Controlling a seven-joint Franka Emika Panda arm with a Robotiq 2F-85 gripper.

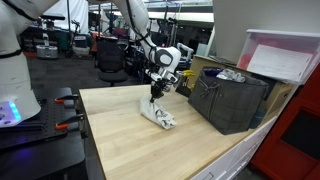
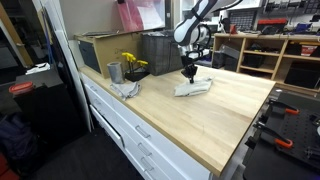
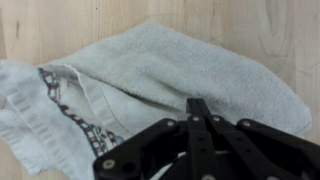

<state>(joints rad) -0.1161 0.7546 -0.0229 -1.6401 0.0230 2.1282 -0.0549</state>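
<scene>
Now the gripper [image 3: 197,103] pinches a fold of the white towel [image 3: 150,65], jaws tight together; the towel lies crumpled on the table [image 1: 120,135], not yet lifted.

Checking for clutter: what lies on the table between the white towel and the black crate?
Nothing; in an exterior view only bare wooden tabletop separates the white towel from the black crate.
</scene>
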